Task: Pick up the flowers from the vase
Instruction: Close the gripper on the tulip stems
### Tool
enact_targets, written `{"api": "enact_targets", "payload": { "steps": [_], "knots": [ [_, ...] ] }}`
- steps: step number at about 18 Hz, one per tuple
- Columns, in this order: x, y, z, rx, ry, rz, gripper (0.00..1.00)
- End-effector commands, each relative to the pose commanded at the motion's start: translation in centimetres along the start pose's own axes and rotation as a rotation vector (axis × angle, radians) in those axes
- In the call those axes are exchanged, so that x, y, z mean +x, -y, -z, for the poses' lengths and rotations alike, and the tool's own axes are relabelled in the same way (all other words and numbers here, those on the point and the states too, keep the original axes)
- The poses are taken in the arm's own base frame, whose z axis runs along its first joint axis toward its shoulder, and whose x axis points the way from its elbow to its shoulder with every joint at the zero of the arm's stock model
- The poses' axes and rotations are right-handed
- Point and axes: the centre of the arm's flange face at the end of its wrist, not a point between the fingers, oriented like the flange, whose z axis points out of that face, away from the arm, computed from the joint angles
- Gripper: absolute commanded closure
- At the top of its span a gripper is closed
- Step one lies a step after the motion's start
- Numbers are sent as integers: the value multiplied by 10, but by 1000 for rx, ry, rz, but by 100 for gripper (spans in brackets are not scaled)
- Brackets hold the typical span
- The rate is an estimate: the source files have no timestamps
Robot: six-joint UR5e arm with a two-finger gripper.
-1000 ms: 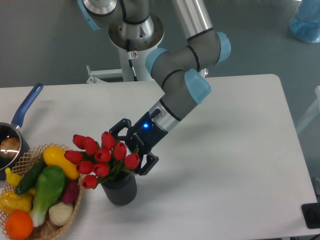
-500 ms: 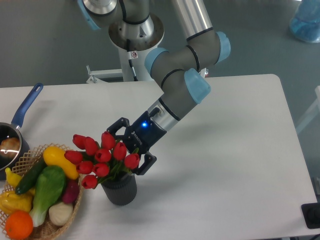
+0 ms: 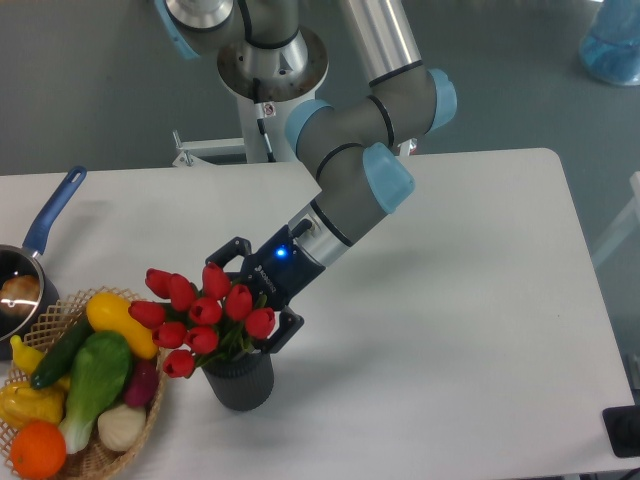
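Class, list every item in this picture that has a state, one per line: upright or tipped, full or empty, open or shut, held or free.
flowers: upright in the vase, not lifted.
vase: upright on the table, holding the flowers.
pincer: open, fingers either side of the bunch's right edge.
wicker basket: upright, full of vegetables and fruit.
saucepan: upright, something pale inside.

wicker basket (image 3: pixel 128 440) of produce | blue-handled saucepan (image 3: pixel 30 262) | white table (image 3: pixel 460 300)

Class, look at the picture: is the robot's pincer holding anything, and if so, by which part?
Nothing is held yet. The open pincer sits against the red tulips, which stand in the dark vase.
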Motion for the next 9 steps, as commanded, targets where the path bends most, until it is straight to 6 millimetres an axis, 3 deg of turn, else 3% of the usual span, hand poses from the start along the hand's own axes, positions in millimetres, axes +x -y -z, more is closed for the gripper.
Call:
{"api": "enact_targets", "payload": {
  "steps": [2,6,9],
  "knots": [
    [1,0,0,3,-1,0,1],
    [1,-1,1,3,0,17,27],
    [0,0,3,3,4,25,32]
  ]
}}
